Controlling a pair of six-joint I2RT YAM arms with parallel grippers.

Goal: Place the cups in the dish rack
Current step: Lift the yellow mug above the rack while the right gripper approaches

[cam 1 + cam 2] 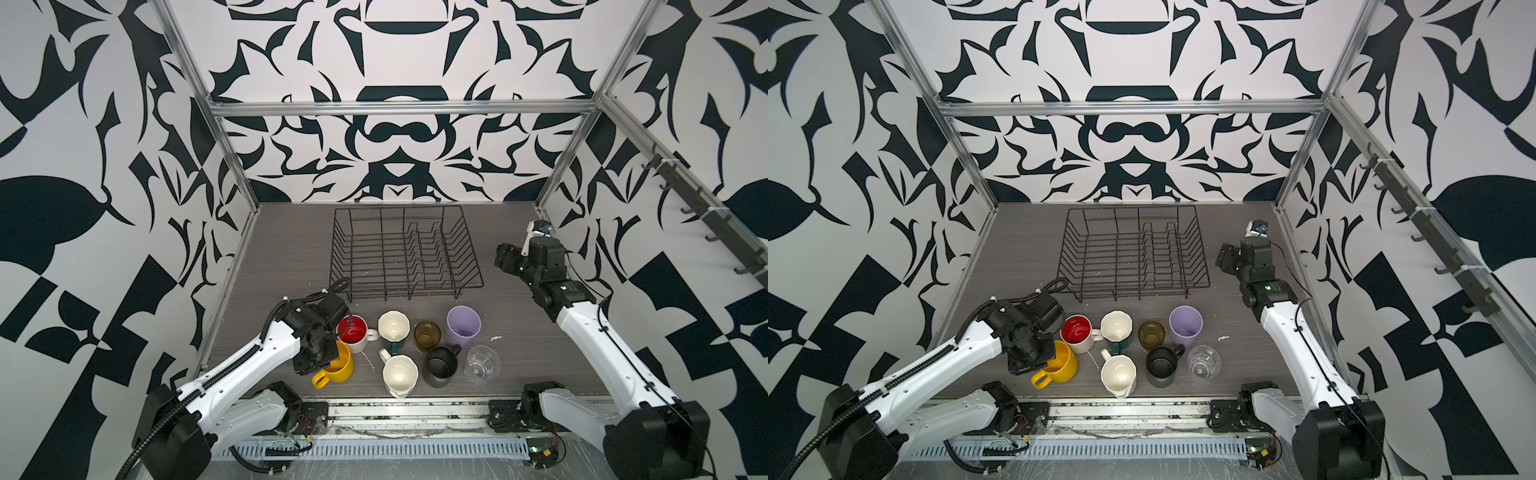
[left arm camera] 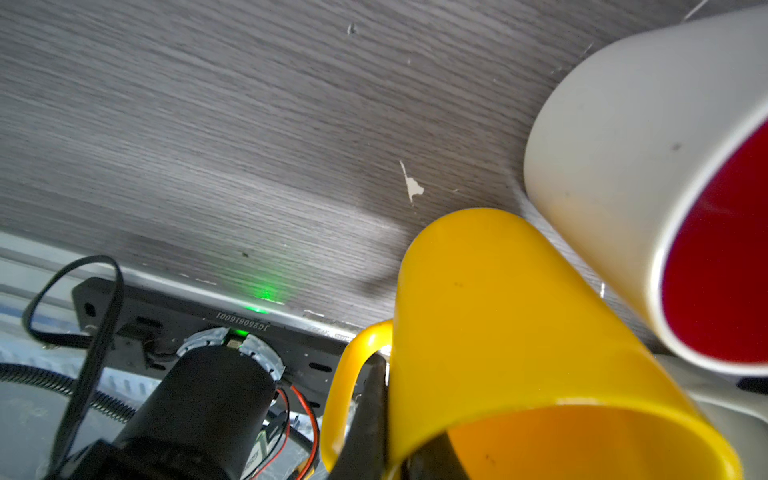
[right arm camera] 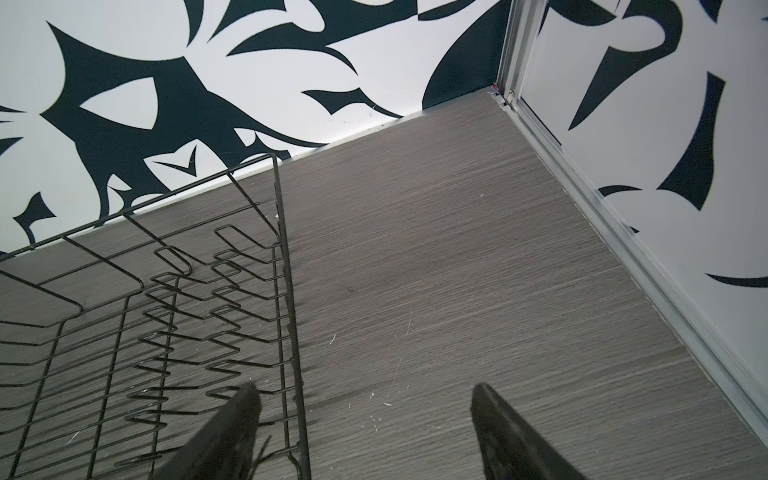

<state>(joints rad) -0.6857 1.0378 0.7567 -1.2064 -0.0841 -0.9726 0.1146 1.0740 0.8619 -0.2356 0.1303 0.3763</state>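
Left claw (image 2: 399,440) clenched on yellow mug (image 2: 519,332) wall, presumably to lift it; right claw (image 3: 365,388) released, dish rack (image 3: 286,249) rim beneath

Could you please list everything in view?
table: one, grey, underneath
dish rack: one, black, far middle
yellow mug: one, yellow, front left
white mug: one, red inside, back left
teal mug: one, cream inside, back row
cream mug: one, cream, front row
amber glass: one, amber, back row
tumbler: one, lilac, back right
black mug: one, black, front row
clear glass: one, clear, front right
left end effector: one, black, shut on yellow mug
right end effector: one, black, open, far right
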